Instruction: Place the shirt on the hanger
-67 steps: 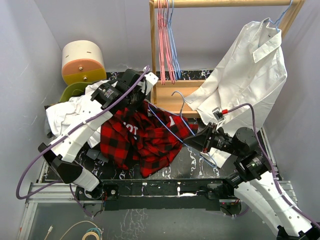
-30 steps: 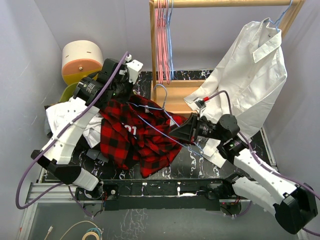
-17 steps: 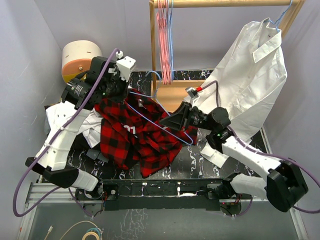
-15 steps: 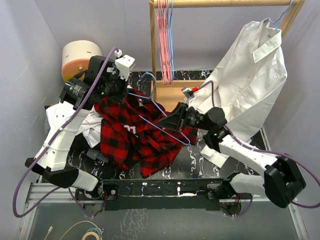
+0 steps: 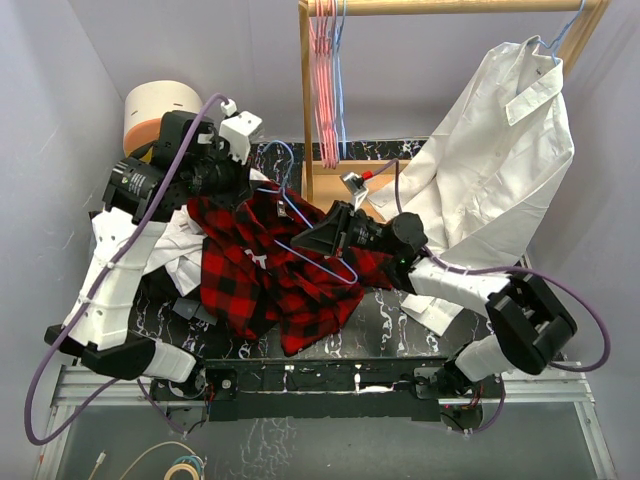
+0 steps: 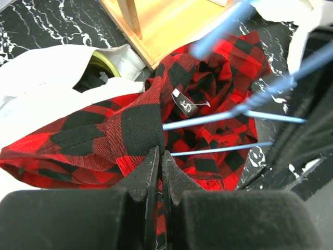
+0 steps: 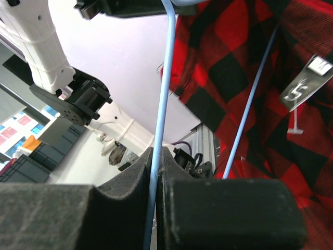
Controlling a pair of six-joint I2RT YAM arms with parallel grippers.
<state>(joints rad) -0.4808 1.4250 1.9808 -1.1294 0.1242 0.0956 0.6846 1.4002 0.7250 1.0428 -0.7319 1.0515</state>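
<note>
The red-and-black check shirt [image 5: 265, 275] lies bunched on the table, its upper edge lifted. My left gripper [image 5: 232, 186] is shut on that edge; in the left wrist view the jaws [image 6: 158, 156] pinch the fabric [image 6: 104, 130], with the dark label [image 6: 186, 107] just beyond. My right gripper [image 5: 308, 240] is shut on a wire of the light-blue hanger [image 5: 318, 265], held over the shirt with its hook up near the left gripper. In the right wrist view the jaws [image 7: 156, 156] clamp the blue wire [image 7: 165, 88], and the shirt [image 7: 244, 78] hangs at the right.
A wooden rack [image 5: 306, 100] stands at the back with pink-red and blue hangers [image 5: 327, 80]. A large white collared shirt [image 5: 500, 140] hangs at the right. White garments [image 5: 130, 230] lie at the left, and a cream-and-orange round container [image 5: 160, 105] stands behind them.
Both grippers have moved left and toward the back. The right one carried the hanger over the shirt, and the left one lifted the shirt's edge higher.
</note>
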